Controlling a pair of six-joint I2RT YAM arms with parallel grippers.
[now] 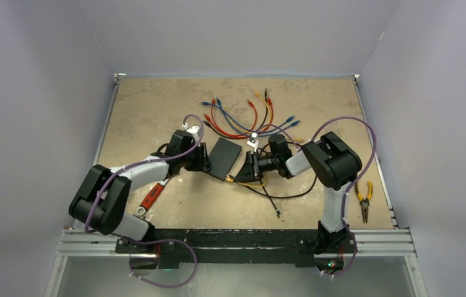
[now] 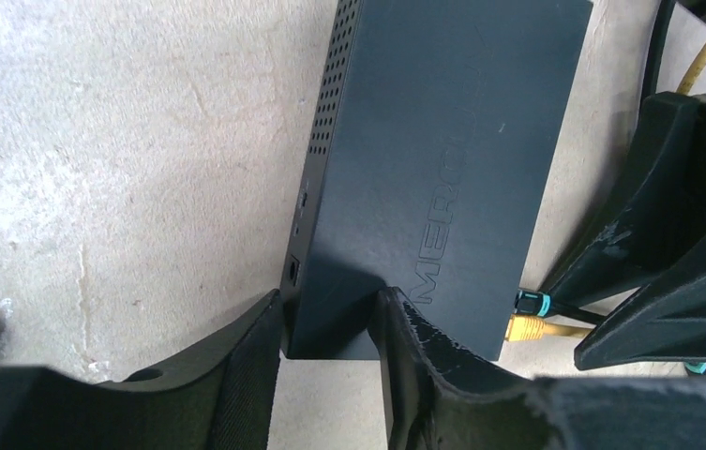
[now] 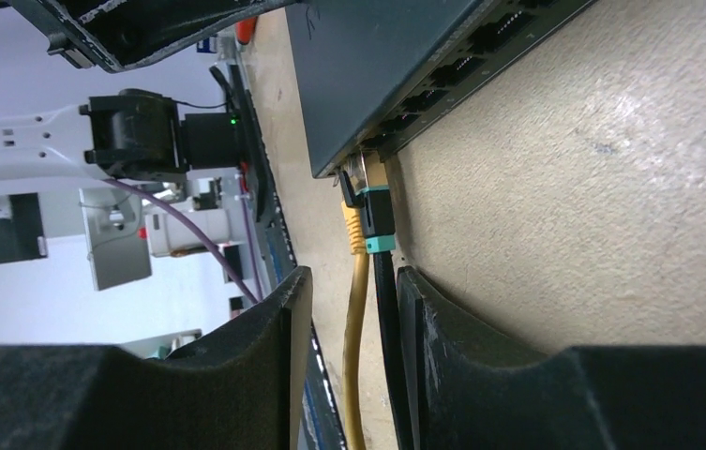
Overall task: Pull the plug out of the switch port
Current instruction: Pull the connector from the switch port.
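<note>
The switch [image 2: 443, 141] lies near the middle of the table [image 1: 156, 111], between the two arms. It is a flat, matte black rectangular box. One narrow side is perforated with rows of small round holes, and the top face carries raised lettering in the same black.

The left gripper [image 2: 330, 300] pinches the near corner of the switch. One finger presses against the perforated side and the other rests on the top face. The finger pads are black and rubbery, with rough, worn edges.

Along the socket edge, at the end port, sit a black plug [image 3: 372, 220] with a teal boot and, close beside it, a yellow plug [image 3: 356, 225]. Both are seated at the corner of the box. A yellow cable [image 3: 356, 356] and a black cable [image 3: 384, 356] run back from them, side by side.

The right gripper [image 3: 355, 277] is part spread around these two cables, just behind the plugs. The black cable lies against one finger, and a gap shows between the yellow cable and the other finger, so nothing is pinched.

The tabletop is beige and mottled like stone, with a slightly gritty look. At its far side lies a loose bunch of thin patch cords [image 1: 249, 117] in red, blue, yellow and orange, curved in loops. A pair of pliers [image 1: 363, 199] with yellow grips lies by the right edge, and a red-handled tool [image 1: 151, 197] lies near the left arm.
</note>
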